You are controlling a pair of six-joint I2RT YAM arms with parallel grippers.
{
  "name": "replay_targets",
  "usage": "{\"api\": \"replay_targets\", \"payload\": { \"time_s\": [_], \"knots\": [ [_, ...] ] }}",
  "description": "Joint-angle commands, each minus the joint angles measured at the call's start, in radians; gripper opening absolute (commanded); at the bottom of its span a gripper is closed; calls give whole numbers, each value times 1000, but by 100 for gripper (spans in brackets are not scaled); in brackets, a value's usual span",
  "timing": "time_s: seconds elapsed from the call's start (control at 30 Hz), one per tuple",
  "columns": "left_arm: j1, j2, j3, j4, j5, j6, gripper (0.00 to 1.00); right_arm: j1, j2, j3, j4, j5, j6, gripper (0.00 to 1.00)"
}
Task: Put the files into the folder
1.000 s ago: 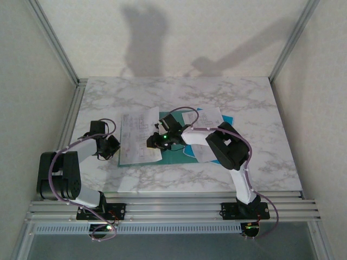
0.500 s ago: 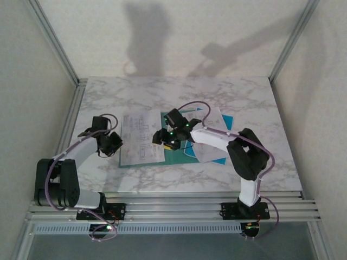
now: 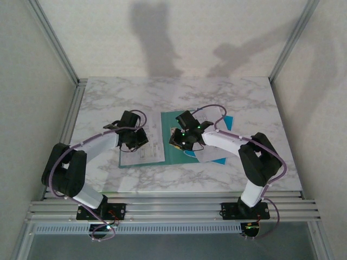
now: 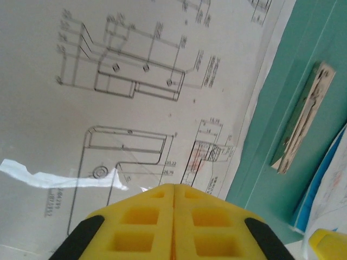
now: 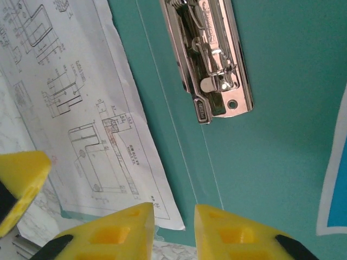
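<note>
The teal folder (image 3: pixel 174 155) lies open on the marble table, with a metal clip (image 5: pixel 211 59) on its inside. A printed sheet of the files (image 3: pixel 142 155) rests flat on the folder's left half, its line drawings plain in the left wrist view (image 4: pixel 130 81). My left gripper (image 3: pixel 135 136) is shut and empty, its fingertips (image 4: pixel 173 187) low over that sheet. My right gripper (image 3: pixel 182 140) hovers over the folder's spine beside the sheet's edge (image 5: pixel 135 162), its yellow fingers (image 5: pixel 174 208) a little apart with nothing between them. More white sheets (image 3: pixel 210 153) lie on the folder's right side.
A blue-edged sheet (image 3: pixel 226 122) pokes out at the folder's right. The two grippers are close together; the left one's yellow finger (image 5: pixel 19 181) shows in the right wrist view. Metal frame rails (image 3: pixel 70 116) border the table at left and front.
My left arm has swung right, from beside the sheet to above it. My right gripper has shifted right over the folder and its jaws have narrowed.
</note>
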Motion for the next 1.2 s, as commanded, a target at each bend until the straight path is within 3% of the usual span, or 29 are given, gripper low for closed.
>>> {"api": "replay_targets", "payload": {
  "time_s": [0.0,0.3,0.8,1.1,1.17],
  "knots": [
    [-10,-6,-5,-19,-14,3,5,3,49,-16,0,-23,59,26],
    [-10,-44,-97,-60,15,53,2,3,160,20,-80,-9,50,22],
    [-42,-31,-217,61,80,7,0,-68,193,44,-220,105,-37,22],
    [-77,-10,-224,93,74,-25,0,-61,93,110,-200,122,-38,30],
    [-83,-8,-225,101,77,-30,0,-58,90,138,-203,122,-17,35]
  ]
}}
